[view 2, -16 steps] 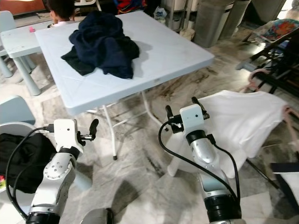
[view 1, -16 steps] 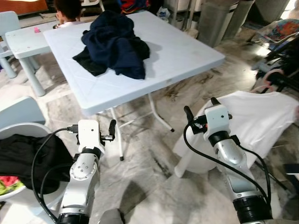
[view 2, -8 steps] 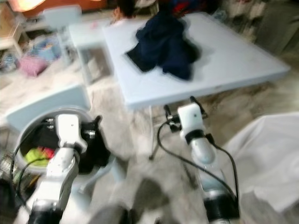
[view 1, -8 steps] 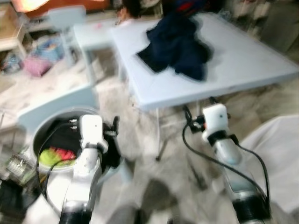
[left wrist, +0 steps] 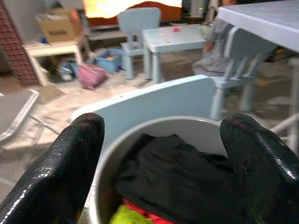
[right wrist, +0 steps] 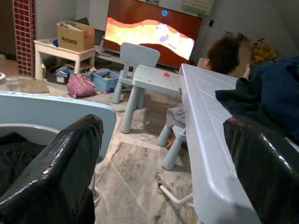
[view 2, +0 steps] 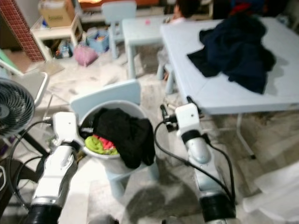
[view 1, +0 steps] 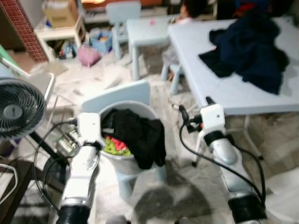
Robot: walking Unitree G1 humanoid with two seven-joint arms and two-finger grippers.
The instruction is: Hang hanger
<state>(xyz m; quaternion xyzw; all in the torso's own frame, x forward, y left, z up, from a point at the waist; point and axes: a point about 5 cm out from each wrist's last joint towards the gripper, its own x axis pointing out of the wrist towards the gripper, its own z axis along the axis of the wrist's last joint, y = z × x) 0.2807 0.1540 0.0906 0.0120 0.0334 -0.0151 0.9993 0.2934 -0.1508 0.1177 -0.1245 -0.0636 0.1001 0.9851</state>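
Two spread, empty hands, left hand (left wrist: 163,172) and right hand (right wrist: 163,172), flank one laundry basket (view 1: 140,108).

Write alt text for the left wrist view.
Open left pincer above a grey laundry basket holding a black garment and something yellow-green. Behind it stand a small pale blue table and chair.

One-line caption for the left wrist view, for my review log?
Open left gripper facing a grey laundry basket holding black clothing, with a small table and chair behind.
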